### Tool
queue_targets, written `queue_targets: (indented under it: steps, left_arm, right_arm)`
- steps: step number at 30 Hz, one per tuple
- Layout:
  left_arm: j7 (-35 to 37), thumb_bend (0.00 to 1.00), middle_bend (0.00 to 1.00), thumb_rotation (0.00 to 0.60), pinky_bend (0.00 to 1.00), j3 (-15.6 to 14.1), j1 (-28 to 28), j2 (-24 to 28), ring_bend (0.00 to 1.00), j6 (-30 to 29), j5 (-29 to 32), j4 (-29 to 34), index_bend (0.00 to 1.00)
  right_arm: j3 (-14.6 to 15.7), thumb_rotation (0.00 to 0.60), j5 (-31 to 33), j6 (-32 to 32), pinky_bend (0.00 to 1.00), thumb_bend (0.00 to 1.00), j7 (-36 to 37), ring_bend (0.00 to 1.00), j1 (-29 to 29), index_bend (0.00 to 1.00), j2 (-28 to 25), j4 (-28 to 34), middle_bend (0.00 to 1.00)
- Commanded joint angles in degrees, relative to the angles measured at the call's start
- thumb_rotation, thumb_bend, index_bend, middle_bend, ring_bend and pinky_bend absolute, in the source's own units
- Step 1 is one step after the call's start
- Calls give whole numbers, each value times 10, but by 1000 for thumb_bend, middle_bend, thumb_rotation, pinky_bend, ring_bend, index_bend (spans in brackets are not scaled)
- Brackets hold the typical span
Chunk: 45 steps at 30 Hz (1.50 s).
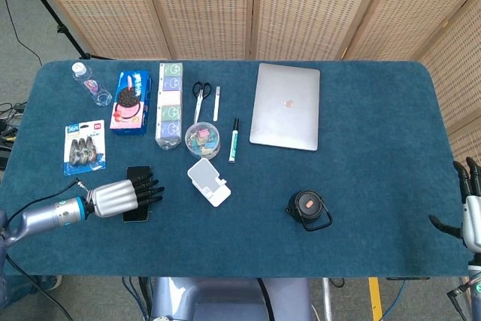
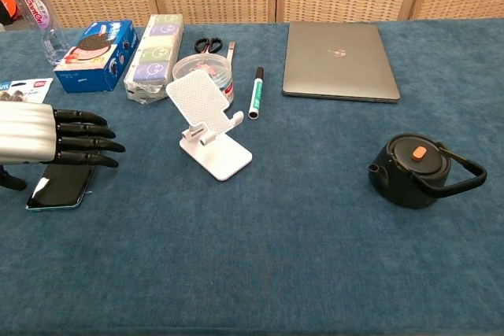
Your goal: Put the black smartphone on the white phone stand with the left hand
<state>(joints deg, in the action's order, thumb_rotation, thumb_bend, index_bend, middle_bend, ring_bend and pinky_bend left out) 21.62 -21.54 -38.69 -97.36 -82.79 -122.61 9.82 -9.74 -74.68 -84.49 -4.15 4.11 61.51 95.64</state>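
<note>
The black smartphone (image 1: 137,174) (image 2: 59,186) lies flat on the blue table at the front left, mostly covered by my left hand (image 1: 120,198) (image 2: 47,143). That hand lies over the phone with straight fingers (image 2: 87,138) pointing right and the thumb down by the phone's near edge; I cannot tell whether it touches the phone. The white phone stand (image 1: 209,181) (image 2: 209,127) is upright and bare, a short way right of the hand. My right hand (image 1: 470,212) hangs off the table's right edge with fingers spread, holding nothing.
Behind the hand lie a blister pack (image 1: 83,146), cookie box (image 2: 98,54), tissue packs (image 2: 153,57) and water bottle (image 2: 38,15). A clip tub (image 1: 202,139), scissors (image 1: 201,92) and marker (image 2: 255,92) sit behind the stand. A laptop (image 1: 286,106) and black kettle (image 2: 417,169) are at the right.
</note>
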Motion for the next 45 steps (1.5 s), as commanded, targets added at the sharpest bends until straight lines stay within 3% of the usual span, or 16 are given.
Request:
queue_targets:
  steps: [1,8,14,17,24,38,45]
  left_arm:
    - [8,69,0,600,97,-3,0,-10,0,17,8,-2,60]
    - [20,146,23,600,224,-10,5,-19,45,35,23,-6,218]
    - [23,208,293,600,360,-15,9,-18,228,26,32,-9,496]
    - [21,282,357,600,404,-17,11,-14,280,20,36,-10,572]
    - [0,402,393,600,428,-21,11,-4,310,4,43,-8,611]
    - [-22,391,415,600,440,-24,10,5,331,-15,53,3,634]
    - [-27,384,416,600,440,-10,12,11,331,-32,72,6,635]
  right_arm:
    - [3,600,-3,5,0,0,5,0,1,0,1,0,0]
    - [5,600,-2,16,0,0,20,0,3,0,0,-2,0]
    - [7,600,-4,15,0,0,17,0,4,0,3,-4,0]
    - [8,600,-4,16,0,0,14,0,4,0,4,-4,0]
    - [8,600,-4,16,0,0,12,0,5,0,4,-2,0]
    - [9,600,-6,14,0,0,15,0,3,0,0,1,0]
    - [10,600,-8,13,0,0,17,0,2,0,-2,5,0]
